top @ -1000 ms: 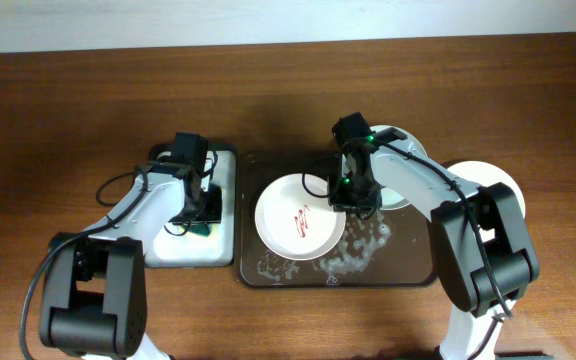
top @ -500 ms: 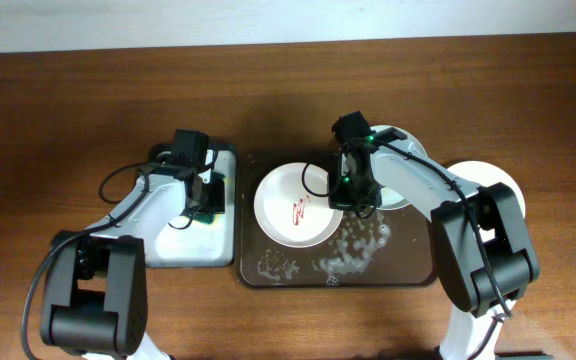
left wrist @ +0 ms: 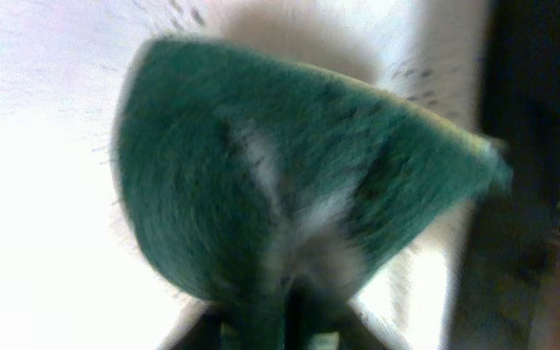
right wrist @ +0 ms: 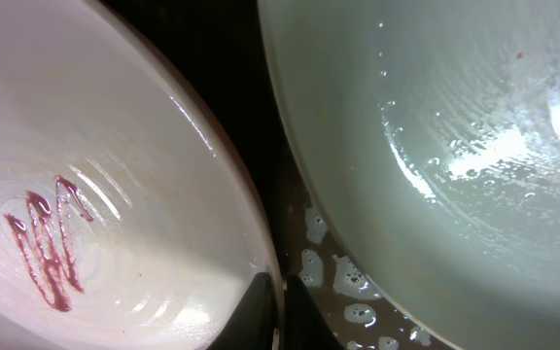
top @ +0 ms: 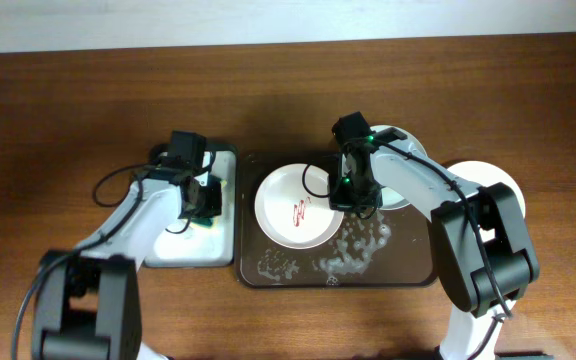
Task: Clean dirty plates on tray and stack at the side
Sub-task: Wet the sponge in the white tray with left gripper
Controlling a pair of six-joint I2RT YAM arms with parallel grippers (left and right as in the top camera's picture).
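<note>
A white plate (top: 293, 212) with a red smear lies in the left half of the dark brown tray (top: 408, 272). My right gripper (top: 349, 197) is shut on its right rim; in the right wrist view the gripper (right wrist: 276, 309) pinches the plate's edge (right wrist: 115, 194). A pale grey-green plate (right wrist: 436, 136) lies just right of it on the tray, wet and partly under my arm (top: 398, 190). Another white plate (top: 490, 178) sits off the tray at the right. My left gripper (top: 201, 206) is shut on a green sponge (left wrist: 261, 165) over the sponge tray.
The white-lined sponge tray (top: 173, 250) stands left of the brown tray. Soapy foam flecks (top: 358, 255) cover the brown tray's front part. Bare wooden table (top: 68, 110) surrounds both trays, with a pale wall along the far edge.
The right gripper shut on the white plate's rim and the plate shifted slightly toward the back. The left gripper narrowed onto the sponge over the sponge tray.
</note>
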